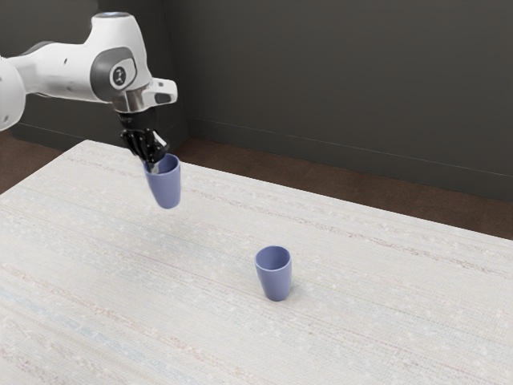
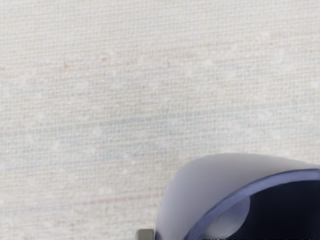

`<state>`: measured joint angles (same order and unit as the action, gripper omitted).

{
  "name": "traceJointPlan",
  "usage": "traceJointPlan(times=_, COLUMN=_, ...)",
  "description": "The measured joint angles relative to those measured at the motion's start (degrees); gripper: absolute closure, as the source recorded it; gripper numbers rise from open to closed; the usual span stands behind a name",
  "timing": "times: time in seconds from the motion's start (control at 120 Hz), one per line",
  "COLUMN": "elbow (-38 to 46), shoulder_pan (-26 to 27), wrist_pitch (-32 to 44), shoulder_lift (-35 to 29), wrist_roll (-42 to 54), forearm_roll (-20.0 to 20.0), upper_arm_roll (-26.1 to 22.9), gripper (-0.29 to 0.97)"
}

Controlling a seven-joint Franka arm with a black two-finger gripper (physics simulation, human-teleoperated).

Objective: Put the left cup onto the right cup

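My black gripper (image 1: 152, 163) is shut on the rim of a blue-violet cup (image 1: 165, 184), which hangs slightly tilted well above the table at the exterior view's left. Its rim and inside appear large and blurred just under my hand (image 2: 240, 200). A second, matching cup (image 1: 273, 273) stands upright on the table, to the exterior view's right of the held one and lower down. The two cups are apart.
The whitish woven tabletop (image 1: 96, 281) stretches wide around both cups. Its far edge (image 1: 337, 195) runs diagonally in front of a brown floor and dark walls.
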<state>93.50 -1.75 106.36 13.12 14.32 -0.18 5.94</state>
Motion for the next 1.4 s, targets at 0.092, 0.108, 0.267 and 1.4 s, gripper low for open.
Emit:
traceJointPlan(times=0.092, elbow=0.32, shoulder_pan=1.43, wrist_pitch=-0.1, shoulder_lift=-0.37, wrist_roll=0.01, forearm_roll=0.01, upper_arm_roll=0.01, gripper=0.76)
traceJointPlan(times=0.108, elbow=0.34, shoulder_pan=1.65, wrist_pitch=-0.12, shoulder_lift=-0.4, wrist_roll=0.02, forearm_roll=0.02, upper_arm_roll=0.0, gripper=0.76)
traceJointPlan(times=0.267, elbow=0.72, shoulder_pan=3.84, wrist_pitch=-0.29, shoulder_lift=-0.69, wrist_roll=0.04, forearm_roll=0.05, upper_arm_roll=-0.05, gripper=0.76)
traceJointPlan(times=1.4, elbow=3.1, shoulder_pan=15.56, wrist_pitch=0.27, shoulder_lift=-1.48, wrist_roll=0.07, forearm_roll=-0.63, upper_arm_roll=-0.18, gripper=0.76)
